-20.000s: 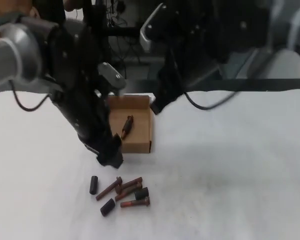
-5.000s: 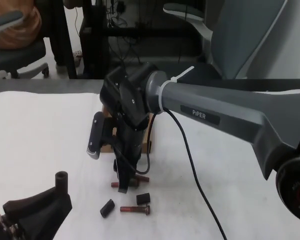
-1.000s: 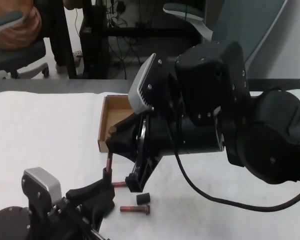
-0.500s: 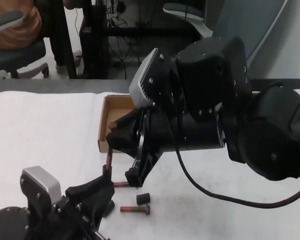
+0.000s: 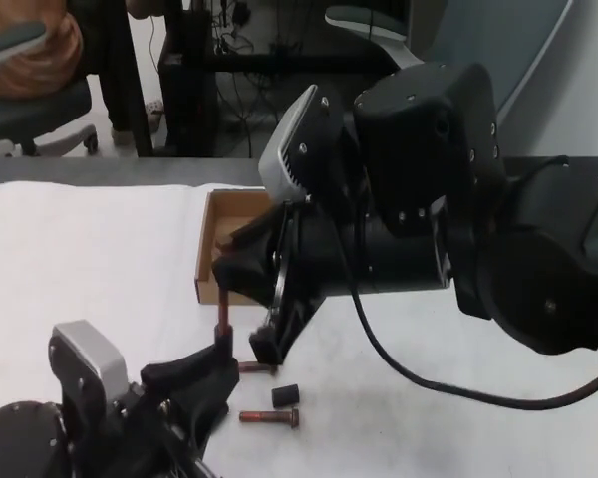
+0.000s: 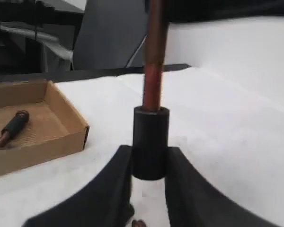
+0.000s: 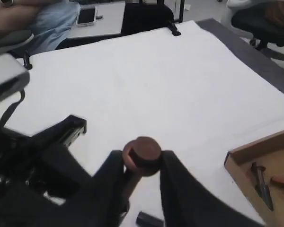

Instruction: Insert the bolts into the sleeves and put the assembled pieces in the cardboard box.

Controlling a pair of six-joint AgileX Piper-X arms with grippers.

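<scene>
**Left hand** (image 6: 150,163) (image 5: 215,360): fingers narrow, clamped on either side of a black sleeve (image 6: 150,142), which stands upright between them with its open mouth up.

**Right hand** (image 7: 142,161) (image 5: 241,269): directly above the left hand. Its fingers grip a copper-coloured bolt (image 7: 142,152) (image 6: 154,56) (image 5: 222,314) just under the head. The shank hangs straight down from this hand. The lower end meets the sleeve's mouth; how far it sits inside cannot be told.

**Loose sleeve** (image 5: 285,394): black, lying on the desk (image 5: 80,259) just beside the left hand, on the side toward the right arm.

**Loose bolt** (image 5: 269,415): lying flat, touching or nearly touching the loose sleeve, on its near side.

**Second loose bolt** (image 5: 251,366): on the desk below the right hand's fingertips, partly hidden by them.

**Cardboard box** (image 5: 211,224) (image 6: 61,109) (image 7: 255,146): open-topped, beyond both hands, partly behind the right hand in the high view.

**Assembled piece** (image 6: 12,127): a bolt seated in a dark sleeve, lying on the box floor, well apart from either hand.

**Desk**: covered in white cloth.
</scene>
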